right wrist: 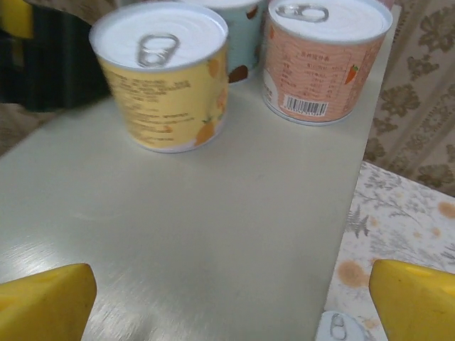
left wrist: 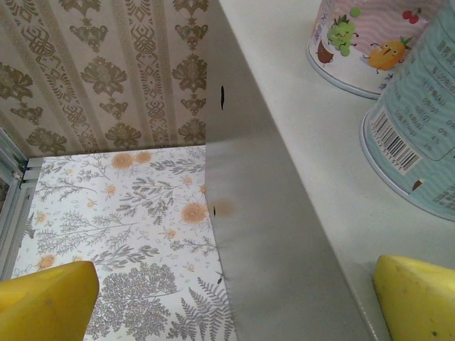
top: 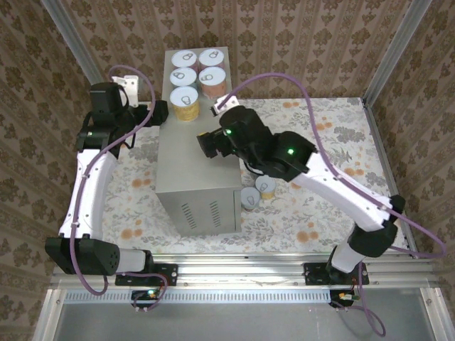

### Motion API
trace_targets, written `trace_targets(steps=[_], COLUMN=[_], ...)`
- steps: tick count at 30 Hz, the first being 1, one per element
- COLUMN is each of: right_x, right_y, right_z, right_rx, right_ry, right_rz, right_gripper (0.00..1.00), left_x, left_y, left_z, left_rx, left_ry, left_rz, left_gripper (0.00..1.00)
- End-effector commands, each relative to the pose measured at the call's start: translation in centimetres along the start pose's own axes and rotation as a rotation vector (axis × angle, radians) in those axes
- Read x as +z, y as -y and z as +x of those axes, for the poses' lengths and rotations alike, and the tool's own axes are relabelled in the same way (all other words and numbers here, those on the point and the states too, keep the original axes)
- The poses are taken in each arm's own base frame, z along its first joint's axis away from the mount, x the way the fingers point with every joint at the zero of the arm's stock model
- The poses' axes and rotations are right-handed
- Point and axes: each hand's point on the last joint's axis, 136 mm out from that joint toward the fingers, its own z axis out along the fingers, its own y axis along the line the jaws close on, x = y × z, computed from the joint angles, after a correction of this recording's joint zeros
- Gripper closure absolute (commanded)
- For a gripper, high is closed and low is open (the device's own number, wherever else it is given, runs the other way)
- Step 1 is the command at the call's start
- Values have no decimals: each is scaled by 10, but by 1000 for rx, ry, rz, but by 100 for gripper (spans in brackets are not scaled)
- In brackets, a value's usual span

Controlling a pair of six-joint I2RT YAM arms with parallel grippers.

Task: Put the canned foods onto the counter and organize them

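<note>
Several cans stand at the far end of the counter (top: 195, 160); the nearest is yellow (top: 186, 101), with a teal one (top: 212, 77) behind it. Two more cans (top: 250, 197) sit on the floral floor by the counter's right side. My right gripper (top: 207, 144) hovers open over the bare counter top (right wrist: 199, 234), facing the yellow can (right wrist: 167, 78) and an orange-pink can (right wrist: 323, 57). At the counter's left edge my left gripper (top: 161, 111) is open and straddles the rim (left wrist: 284, 234). Its view holds a pink can (left wrist: 362, 42) and a teal can (left wrist: 419, 142). Neither gripper holds anything.
Patterned walls and metal frame posts (top: 71, 42) close in the workspace. The floral floor (left wrist: 128, 213) lies open to the left of the counter. A lid of a floor can (right wrist: 341, 328) peeks out below the counter's right edge.
</note>
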Motion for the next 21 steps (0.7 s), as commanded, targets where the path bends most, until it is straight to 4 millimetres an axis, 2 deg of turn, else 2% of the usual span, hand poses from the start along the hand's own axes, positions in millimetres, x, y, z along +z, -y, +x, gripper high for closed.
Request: trace_targets(steps=[1, 12, 21], right_x=[7, 47, 77], right_y=[25, 42, 39], right_z=[-21, 0, 12], right_rx=[60, 113, 109], right_ry=[66, 17, -39], right_rz=[117, 131, 124], right_gripper=[0, 0, 0], left_x=[-8, -5, -3], left_y=[-5, 1, 4], left_z=[3, 2, 6], left_rx=[-20, -27, -37], left_ry=[-15, -13, -20], left_rz=[-9, 31, 47], left_gripper=[0, 0, 0])
